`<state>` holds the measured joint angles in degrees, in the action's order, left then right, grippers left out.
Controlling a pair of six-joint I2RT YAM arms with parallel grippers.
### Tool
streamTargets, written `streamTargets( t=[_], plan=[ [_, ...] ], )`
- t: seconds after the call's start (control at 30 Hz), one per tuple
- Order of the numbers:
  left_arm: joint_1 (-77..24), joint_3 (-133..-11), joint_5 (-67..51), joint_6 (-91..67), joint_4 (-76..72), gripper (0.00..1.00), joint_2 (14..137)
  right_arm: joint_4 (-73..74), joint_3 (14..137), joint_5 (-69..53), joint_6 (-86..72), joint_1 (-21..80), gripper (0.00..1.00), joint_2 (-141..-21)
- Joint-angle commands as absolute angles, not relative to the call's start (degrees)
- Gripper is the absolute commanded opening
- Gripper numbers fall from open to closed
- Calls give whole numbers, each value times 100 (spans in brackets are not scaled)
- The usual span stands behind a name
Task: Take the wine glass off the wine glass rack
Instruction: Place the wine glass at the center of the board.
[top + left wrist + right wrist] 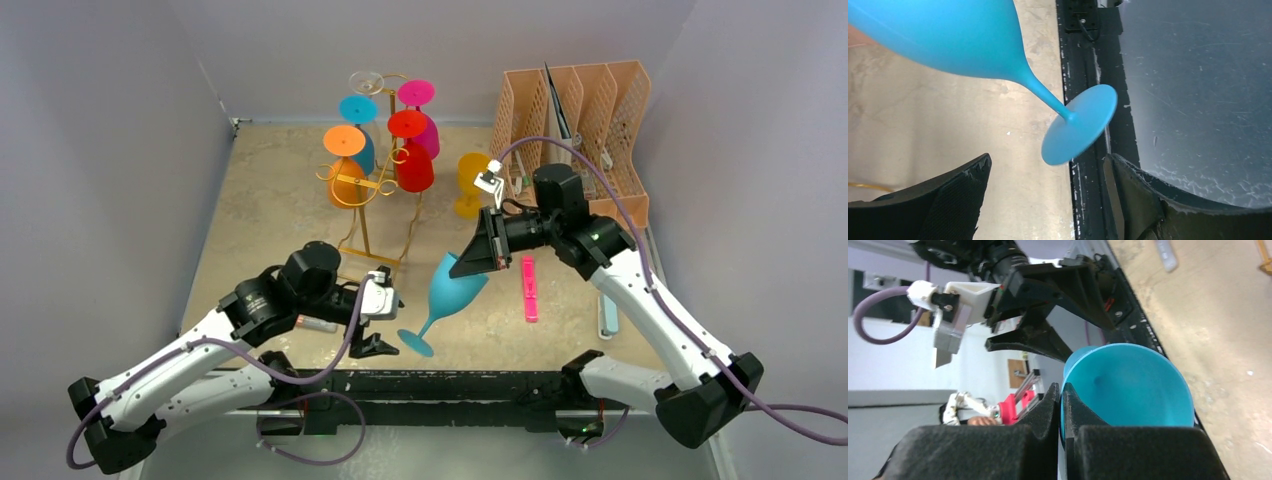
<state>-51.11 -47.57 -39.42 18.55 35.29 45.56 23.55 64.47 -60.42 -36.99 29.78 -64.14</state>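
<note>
The gold wire wine glass rack (365, 215) stands at the back left. Orange (347, 170), blue, red (412, 160), magenta and clear glasses hang on it upside down. My right gripper (476, 262) is shut on the rim of a teal wine glass (455, 288) and holds it tilted, off the rack, with its foot (415, 343) low near the front edge. In the right wrist view the fingers (1048, 405) pinch the teal rim (1128, 385). My left gripper (390, 322) is open and empty. The teal foot (1080, 127) hangs just beyond its fingertips (968, 180).
A yellow glass (470, 180) stands upright right of the rack. A peach perforated file organiser (590, 110) stands at the back right. A pink bar (528, 290) and a pale tube (607, 318) lie under the right arm. A black rail (450, 385) runs along the near edge.
</note>
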Motion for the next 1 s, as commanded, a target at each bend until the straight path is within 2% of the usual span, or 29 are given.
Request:
streamTargets(
  t=[0.0,0.23,0.37,0.6,0.97],
  plan=[
    [-5090,-4697,-3345,1725,3309,82,4286,3587,6866,-4820,-2769,2997,0,-6409],
    [-5089,-4468,-2438,1479,3036,86,3867,3985,6848,-1806,-2060,2997,0,-6312],
    [-5089,-4365,-1746,1288,2961,88,3590,3938,6760,-700,-1477,2997,0,-6356],
    [-5090,-4202,-715,1101,2925,89,3284,2838,6385,-125,-918,3001,0,-6669],
    [-5089,-3642,-17,1031,2720,90,2602,1491,6528,552,-602,3041,0,-7858]
  ],
)
